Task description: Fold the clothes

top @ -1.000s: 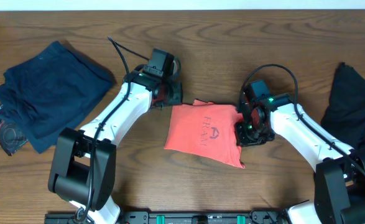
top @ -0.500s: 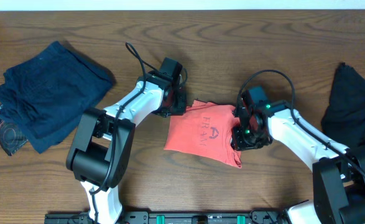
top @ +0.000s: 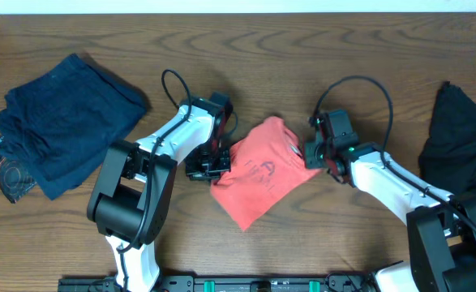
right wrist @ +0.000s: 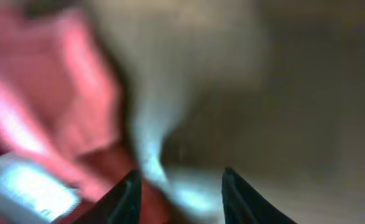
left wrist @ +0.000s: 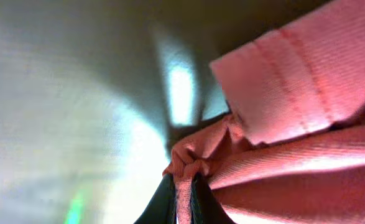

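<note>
The coral-red T-shirt [top: 260,170] lies crumpled in a diamond shape at the table's middle, its lettering partly showing. My left gripper [top: 219,165] is shut on the shirt's left edge; in the left wrist view a pinch of pink fabric [left wrist: 275,81] is squeezed between the dark fingertips of the gripper [left wrist: 183,200]. My right gripper [top: 312,153] sits at the shirt's right corner. Its jaws stand apart in the right wrist view, where the gripper [right wrist: 181,190] has blurred red cloth [right wrist: 58,112] beside its left finger and bare table in the gap.
A pile of navy-blue clothes [top: 59,122] lies at the far left, with a dark patterned piece [top: 4,170] at its lower corner. A black garment [top: 463,138] is heaped at the right edge. Wooden table [top: 319,49] surrounds the shirt.
My left gripper closed on the shirt's left edge and drew it toward the front. The right gripper opened, released the shirt and shifted back. The shirt turned and bunched into a diamond.
</note>
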Robot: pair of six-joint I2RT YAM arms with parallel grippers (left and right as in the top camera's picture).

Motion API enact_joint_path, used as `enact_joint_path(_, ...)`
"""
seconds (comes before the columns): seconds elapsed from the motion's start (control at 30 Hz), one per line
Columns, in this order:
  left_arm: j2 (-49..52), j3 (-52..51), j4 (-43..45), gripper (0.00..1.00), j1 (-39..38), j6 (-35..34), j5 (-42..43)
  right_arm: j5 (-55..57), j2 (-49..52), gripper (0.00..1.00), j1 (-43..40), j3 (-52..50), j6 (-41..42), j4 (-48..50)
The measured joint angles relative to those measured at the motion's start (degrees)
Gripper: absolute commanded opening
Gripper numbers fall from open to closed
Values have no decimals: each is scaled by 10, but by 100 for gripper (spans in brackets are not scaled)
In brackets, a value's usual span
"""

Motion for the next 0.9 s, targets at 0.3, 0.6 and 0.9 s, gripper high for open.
enact_joint_path(0.3, -52, 0, -5, 74, 7, -29, -49, 35, 0, 52, -18, 108, -34, -124)
enact_joint_path(0.6, -169, 16, 213, 93, 34, 85, -50, 39, -3, 54, -20, 123, -40, -215)
enact_joint_path(0.9, -91, 19, 276, 97, 32, 251, 113, 41, -3, 56, -45, 124, -30, -253)
